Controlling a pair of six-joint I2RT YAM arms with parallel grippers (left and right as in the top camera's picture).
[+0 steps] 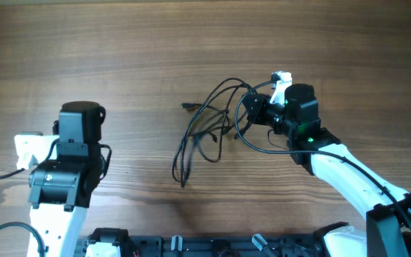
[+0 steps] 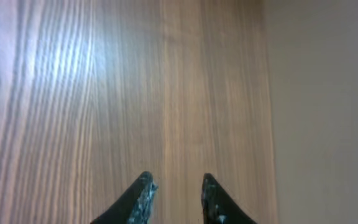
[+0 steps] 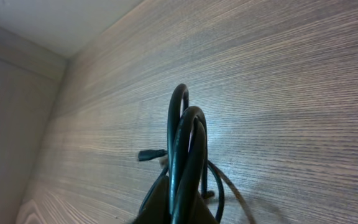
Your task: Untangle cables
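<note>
The thin black cables (image 1: 205, 128) lie in a tangled bunch at the middle of the wooden table, with loops trailing down to the left and a plug end (image 1: 188, 107) pointing left. My right gripper (image 1: 252, 108) is shut on a bundle of the cable loops at the tangle's right side. In the right wrist view the pinched cables (image 3: 185, 143) rise between the fingers (image 3: 182, 205), and a small plug (image 3: 149, 155) shows behind them. My left gripper (image 2: 176, 186) is open and empty over bare wood at the table's left, far from the cables.
The table's far edge and a pale wall (image 2: 322, 93) show in the left wrist view. The left arm's body (image 1: 66, 164) sits at the left front. A black rail (image 1: 212, 246) runs along the front edge.
</note>
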